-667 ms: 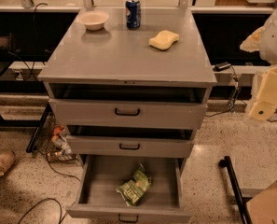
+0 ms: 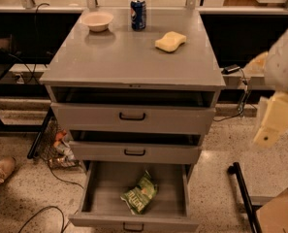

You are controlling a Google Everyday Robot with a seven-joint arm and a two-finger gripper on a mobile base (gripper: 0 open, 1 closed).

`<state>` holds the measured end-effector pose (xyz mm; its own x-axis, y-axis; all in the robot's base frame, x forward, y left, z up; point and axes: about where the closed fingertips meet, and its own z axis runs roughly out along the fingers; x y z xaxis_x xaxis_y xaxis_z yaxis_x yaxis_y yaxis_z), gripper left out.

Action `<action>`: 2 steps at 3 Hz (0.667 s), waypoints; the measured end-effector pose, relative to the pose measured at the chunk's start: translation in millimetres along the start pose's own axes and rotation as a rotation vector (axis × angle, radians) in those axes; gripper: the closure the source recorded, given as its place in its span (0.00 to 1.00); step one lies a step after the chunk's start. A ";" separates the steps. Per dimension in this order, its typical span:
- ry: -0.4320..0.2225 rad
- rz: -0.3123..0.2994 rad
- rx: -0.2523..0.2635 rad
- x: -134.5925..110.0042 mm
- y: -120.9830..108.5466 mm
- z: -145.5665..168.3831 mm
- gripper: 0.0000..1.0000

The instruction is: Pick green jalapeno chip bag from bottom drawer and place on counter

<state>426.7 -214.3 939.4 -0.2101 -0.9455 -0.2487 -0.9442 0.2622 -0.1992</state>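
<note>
The green jalapeno chip bag [image 2: 140, 193] lies crumpled inside the open bottom drawer [image 2: 104, 186], right of its middle and near the front wall. The counter [image 2: 119, 57] is the grey top of the cabinet. My gripper [image 2: 273, 123], cream-coloured, hangs from the arm at the right edge of the view. It is to the right of the cabinet at about the height of the top drawer, well above and right of the bag, and holds nothing that I can see.
On the counter stand a white bowl [image 2: 97, 20], a blue soda can [image 2: 138, 14] and a yellow sponge [image 2: 170, 41]. The top drawer [image 2: 132, 116] and middle drawer [image 2: 134, 152] are slightly pulled out. Cables and clutter [image 2: 61, 149] lie on the floor left; a dark bar [image 2: 243, 193] lies right.
My gripper has come down a little at the right side of the view. The bag, the drawers and the things on the counter have not moved.
</note>
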 end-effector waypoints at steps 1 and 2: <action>-0.107 -0.006 -0.057 7.8 34.2 60.8 0.00; -0.226 0.016 -0.115 4.9 71.1 132.3 0.00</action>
<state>392.1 -174.8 798.6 -0.1754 -0.8710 -0.4589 -0.9665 0.2410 -0.0880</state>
